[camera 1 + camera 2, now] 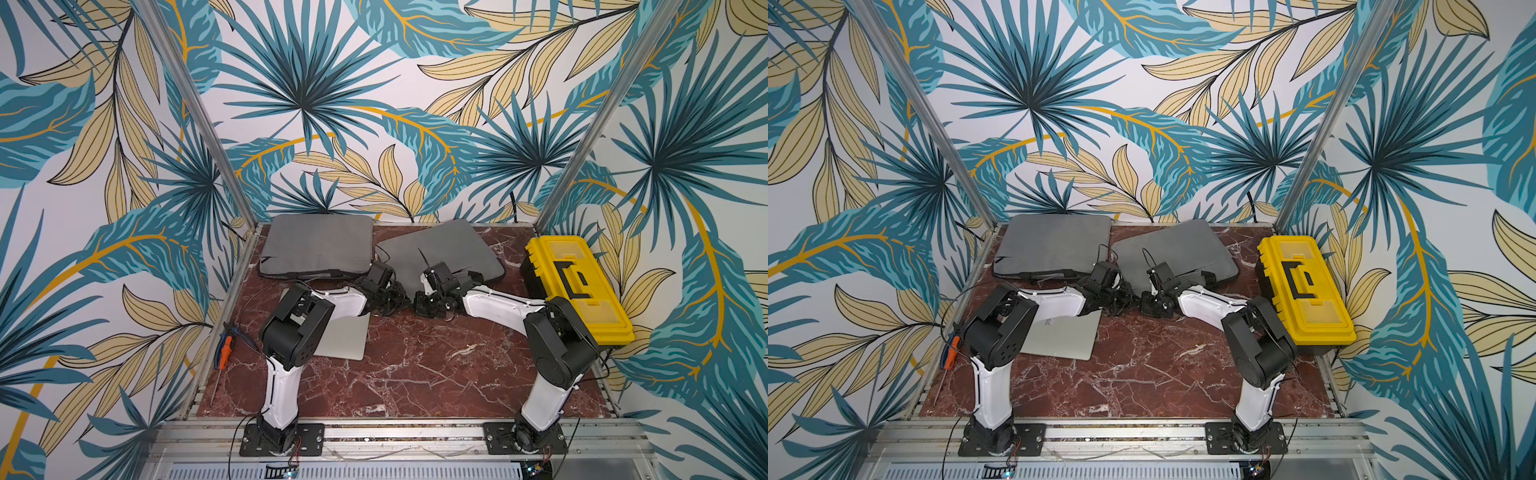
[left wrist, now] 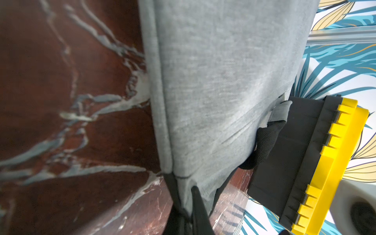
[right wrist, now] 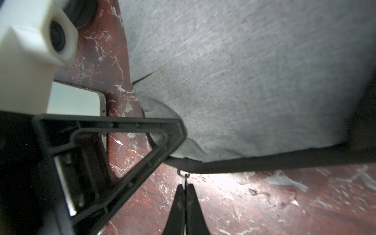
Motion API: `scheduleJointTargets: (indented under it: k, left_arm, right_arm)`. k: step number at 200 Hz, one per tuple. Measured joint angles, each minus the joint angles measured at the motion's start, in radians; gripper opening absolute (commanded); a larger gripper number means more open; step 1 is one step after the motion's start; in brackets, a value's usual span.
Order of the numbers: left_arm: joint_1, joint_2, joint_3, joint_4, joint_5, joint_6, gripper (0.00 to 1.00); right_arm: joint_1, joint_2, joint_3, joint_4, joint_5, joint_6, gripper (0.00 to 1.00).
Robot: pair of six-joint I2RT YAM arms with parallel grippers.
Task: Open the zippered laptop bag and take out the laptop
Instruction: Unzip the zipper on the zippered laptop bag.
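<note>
Where its corner puckers, grey laptop bag (image 1: 453,249) creases.

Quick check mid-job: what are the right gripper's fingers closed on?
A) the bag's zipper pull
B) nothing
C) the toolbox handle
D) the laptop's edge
A: in the right wrist view the right gripper has its fingers shut on the thin zipper pull at the corner of the bag.

By the red marble worktop's (image 1: 1142,374) far edge, a grey fabric laptop bag's (image 1: 1177,253) near corner is flanked by the left gripper (image 1: 1126,297) and right gripper (image 1: 1148,306).
</note>
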Motion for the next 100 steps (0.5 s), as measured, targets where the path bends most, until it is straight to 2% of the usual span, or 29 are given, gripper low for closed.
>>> scheduleJointTargets:
  k: [57, 100]
  left_arm:
    - [-0.009, 0.000, 0.000, 0.002, 0.005, 0.001, 0.00]
    - [-0.008, -0.004, -0.001, 0.001, 0.005, 0.005, 0.00]
  right_arm:
    - [0.008, -0.012, 0.045, -0.141, 0.121, -0.092, 0.00]
    - [-0.003, -0.015, 0.056, -0.200, 0.206, -0.113, 0.00]
